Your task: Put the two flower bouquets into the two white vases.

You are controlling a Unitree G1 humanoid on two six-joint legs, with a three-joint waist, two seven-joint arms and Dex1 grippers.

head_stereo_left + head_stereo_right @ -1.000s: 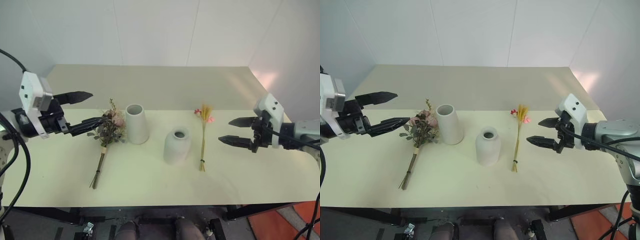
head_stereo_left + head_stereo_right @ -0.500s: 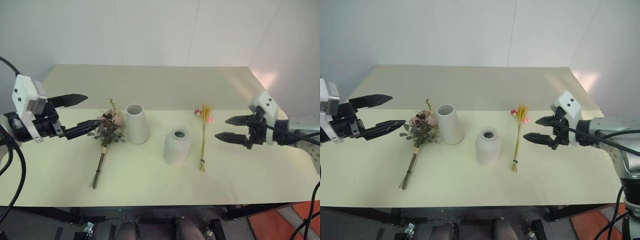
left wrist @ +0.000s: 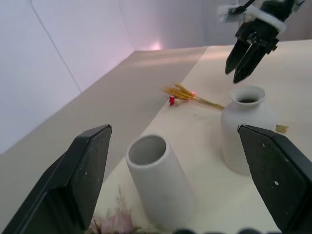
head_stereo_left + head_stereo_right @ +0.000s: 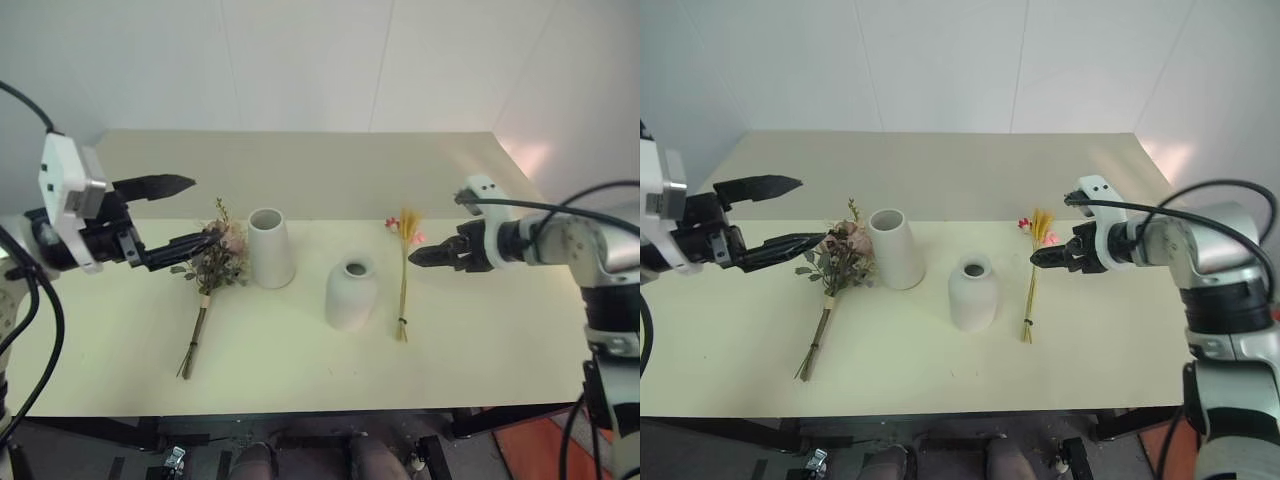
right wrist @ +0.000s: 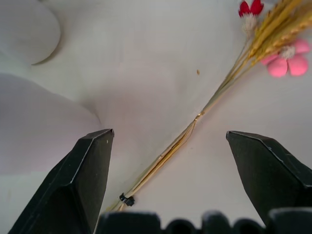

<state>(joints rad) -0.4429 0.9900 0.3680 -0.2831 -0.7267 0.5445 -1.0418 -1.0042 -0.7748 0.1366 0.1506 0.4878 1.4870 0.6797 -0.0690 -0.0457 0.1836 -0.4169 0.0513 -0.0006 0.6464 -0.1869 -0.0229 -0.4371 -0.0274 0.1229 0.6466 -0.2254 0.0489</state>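
The pale pink rose bouquet (image 4: 222,250) lies left of the taller white vase (image 4: 271,247), with its stems toward the front edge. The shorter, narrow-necked vase (image 4: 351,293) stands upright at the centre. The wheat bouquet (image 4: 405,280) lies just to its right, with its pink-red blooms (image 5: 285,61) toward the back. My left gripper (image 4: 198,210) is open and held level above the table, just left of the roses. My right gripper (image 4: 414,258) is open and tilted down over the wheat stems (image 5: 180,141), which lie on the table well below its fingers.
Everything rests on a cream table (image 4: 300,170) with white walls behind it and on the right. Bare tabletop stretches behind the vases and along the front edge. The left wrist view shows both vases (image 3: 157,178) and the right gripper (image 3: 246,56) beyond them.
My right gripper has edged slightly left, rolled and tipped downward, and now hangs over the wheat stems. The left gripper has edged slightly toward the roses. Flowers and vases are unmoved.
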